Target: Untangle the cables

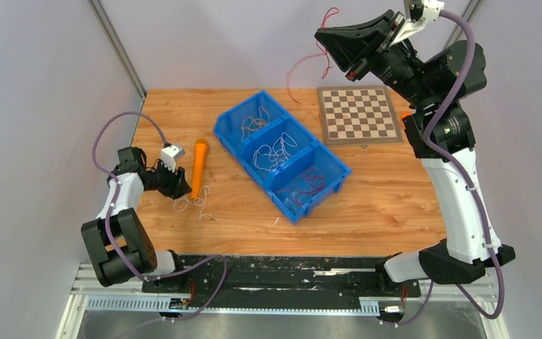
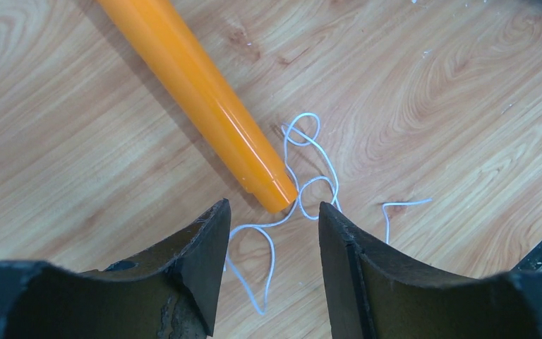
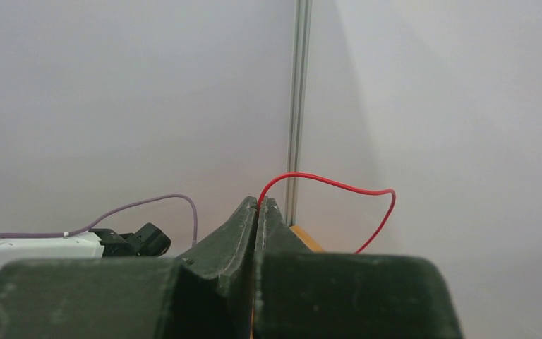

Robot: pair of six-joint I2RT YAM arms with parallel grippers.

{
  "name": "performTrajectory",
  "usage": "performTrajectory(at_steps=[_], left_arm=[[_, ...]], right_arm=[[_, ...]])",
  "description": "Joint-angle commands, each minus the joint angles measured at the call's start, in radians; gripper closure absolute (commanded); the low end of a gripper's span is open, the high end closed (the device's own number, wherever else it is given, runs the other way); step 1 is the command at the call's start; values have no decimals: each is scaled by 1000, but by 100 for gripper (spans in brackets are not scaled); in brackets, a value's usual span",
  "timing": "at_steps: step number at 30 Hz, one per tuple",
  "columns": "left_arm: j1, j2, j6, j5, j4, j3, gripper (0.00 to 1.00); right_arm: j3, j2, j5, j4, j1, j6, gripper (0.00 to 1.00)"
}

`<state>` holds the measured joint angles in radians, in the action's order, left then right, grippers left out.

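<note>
Although the right pincer [image 3: 257,208] holds a red cable [image 3: 339,185] high off the desk [image 1: 395,191], the left pincer [image 2: 274,212] hangs over a white cable [image 2: 309,141].

Pressed together on the red strand, the right pincer rides an arm stretched up toward the back wall near the chessboard [image 1: 358,114], probably so the strand dangles free. More thin cables [image 1: 280,150] lie in the blue bin [image 1: 317,198]. The left arm is folded low with its wrist pitched down. Its jaws are spread around a loose white loop just beside the orange tube [image 2: 197,92], placed, I judge, for a pinch.
</note>
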<state>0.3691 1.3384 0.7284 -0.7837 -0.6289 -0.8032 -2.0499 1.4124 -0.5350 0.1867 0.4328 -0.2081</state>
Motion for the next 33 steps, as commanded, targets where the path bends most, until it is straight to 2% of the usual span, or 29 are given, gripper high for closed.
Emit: performTrajectory(at_steps=[1, 7, 12, 20, 26, 33], left_arm=[[4, 0, 37, 0, -23, -50, 43], [4, -4, -16, -18, -9, -71, 37], [3, 2, -55, -24, -8, -95, 26], [3, 23, -84, -27, -6, -125, 10], [4, 32, -97, -22, 2, -130, 6], [4, 33, -100, -21, -1, -135, 3]], right_arm=[[17, -30, -30, 30, -20, 9, 100], [57, -69, -47, 81, -26, 68, 100], [129, -133, -41, 114, -26, 117, 100], [299, -208, -84, 117, -25, 92, 100], [365, -213, -90, 131, -25, 151, 100], [470, -220, -7, 161, -32, 262, 100]])
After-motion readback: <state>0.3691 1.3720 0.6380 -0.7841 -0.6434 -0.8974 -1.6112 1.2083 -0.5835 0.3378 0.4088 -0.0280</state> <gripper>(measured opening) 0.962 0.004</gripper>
